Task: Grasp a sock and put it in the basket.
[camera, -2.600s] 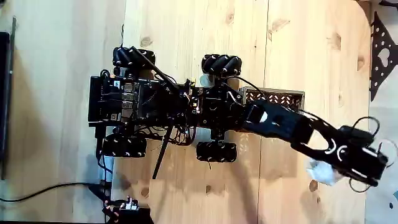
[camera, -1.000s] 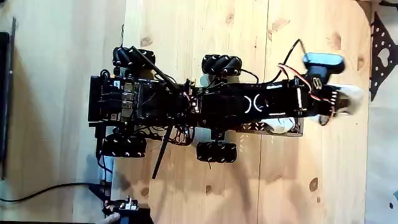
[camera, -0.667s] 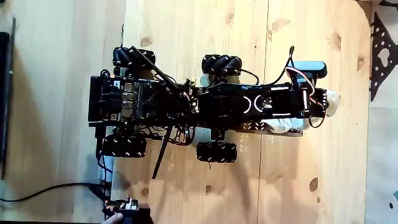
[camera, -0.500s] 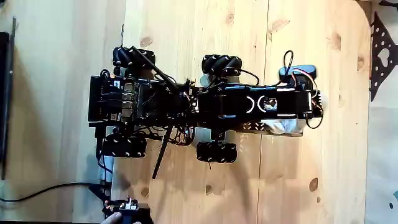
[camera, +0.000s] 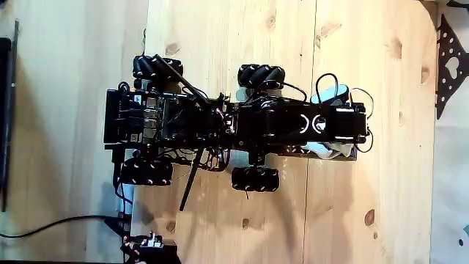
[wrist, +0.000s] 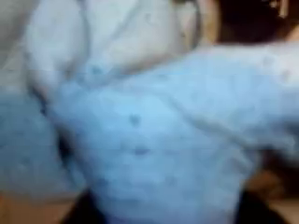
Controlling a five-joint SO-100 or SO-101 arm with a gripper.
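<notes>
My arm reaches out to the right of the robot's chassis, and my gripper [camera: 356, 127] hangs over the dark lattice basket [camera: 293, 151], which is mostly hidden beneath the arm. In the wrist view, bunched pale cloth of the sock [wrist: 149, 121] sits blurred right against the camera, with the gripper shut on it. The fingers themselves are hidden. In the fixed view a bit of white cloth [camera: 327, 150] peeks out from under the arm inside the basket; I cannot tell whether it is the same sock.
The wheeled base [camera: 161, 121] with its roller wheels [camera: 260, 76] stands on the wooden table. A dark perforated plate [camera: 451, 66] lies at the right edge. A cable and a small board [camera: 150, 248] are at the bottom left.
The arm swung from the lower right with the sock, then folded back leftward over the basket. The sock, seen earlier at the arm's tip, is now tucked under it.
</notes>
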